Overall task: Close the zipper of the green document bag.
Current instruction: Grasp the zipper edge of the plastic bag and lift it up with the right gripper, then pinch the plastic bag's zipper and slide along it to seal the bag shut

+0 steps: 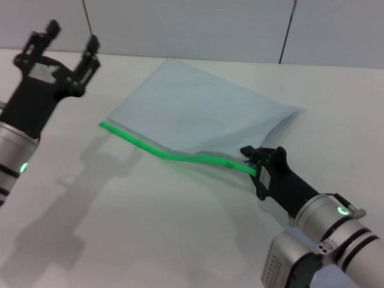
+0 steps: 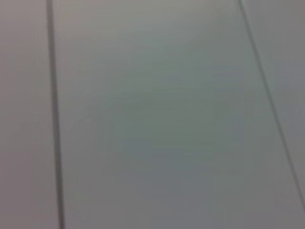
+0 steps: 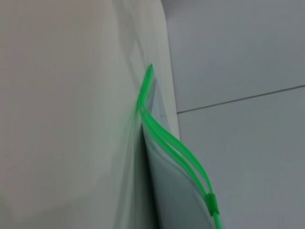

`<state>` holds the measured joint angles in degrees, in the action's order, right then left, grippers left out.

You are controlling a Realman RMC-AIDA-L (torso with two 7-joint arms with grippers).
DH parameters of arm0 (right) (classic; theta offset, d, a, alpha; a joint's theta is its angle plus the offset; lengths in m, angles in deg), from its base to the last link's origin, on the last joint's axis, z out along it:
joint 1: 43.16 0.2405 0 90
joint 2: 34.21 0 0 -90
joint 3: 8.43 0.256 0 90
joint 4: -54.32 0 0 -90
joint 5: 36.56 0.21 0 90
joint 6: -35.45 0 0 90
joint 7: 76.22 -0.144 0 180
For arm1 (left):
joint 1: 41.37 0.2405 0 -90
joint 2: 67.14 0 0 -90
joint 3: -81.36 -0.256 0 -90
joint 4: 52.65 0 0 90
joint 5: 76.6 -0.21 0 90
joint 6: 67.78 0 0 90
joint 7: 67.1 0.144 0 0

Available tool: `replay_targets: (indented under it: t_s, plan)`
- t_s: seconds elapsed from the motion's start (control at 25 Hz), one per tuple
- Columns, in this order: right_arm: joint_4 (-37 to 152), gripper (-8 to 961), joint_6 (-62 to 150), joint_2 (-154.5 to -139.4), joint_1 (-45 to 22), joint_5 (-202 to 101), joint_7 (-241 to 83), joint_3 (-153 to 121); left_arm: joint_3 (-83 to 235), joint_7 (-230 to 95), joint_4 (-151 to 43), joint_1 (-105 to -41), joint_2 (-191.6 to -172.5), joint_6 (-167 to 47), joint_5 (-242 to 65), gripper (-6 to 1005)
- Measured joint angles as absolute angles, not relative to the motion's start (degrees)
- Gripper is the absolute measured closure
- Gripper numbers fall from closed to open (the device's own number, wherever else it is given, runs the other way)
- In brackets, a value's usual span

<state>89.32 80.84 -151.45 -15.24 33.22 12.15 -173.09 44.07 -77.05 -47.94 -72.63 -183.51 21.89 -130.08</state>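
Note:
The green document bag, a flat translucent pale pouch, lies slantwise mid-table. Its bright green zipper runs along the near long edge. My right gripper is at the strip's right end and looks shut on it, with that end lifted slightly off the table. In the right wrist view the zipper's two tracks stand apart along most of their length, and the small slider sits close to the camera beside the bag wall. My left gripper hangs open, raised at the far left, away from the bag.
The white table stretches bare in front of and to the left of the bag. A grey panelled wall stands behind it. The left wrist view shows only that wall with dark seams.

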Motion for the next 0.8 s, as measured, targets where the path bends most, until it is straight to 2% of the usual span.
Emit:
replay_targets:
  t_s: [0.44,0.8]
  plan:
    - [89.48,911,80.99,-151.49,-12.33,32.85,8.43,-173.14,34.83,-65.48,-49.05,-77.54,-183.82,6.56,-140.26,274]
    - [90.15,913,81.11,-151.54,-11.17,32.95,8.39,-173.08,30.38,-61.98,-48.87,-78.96,-184.09,4.53,-149.34,274]
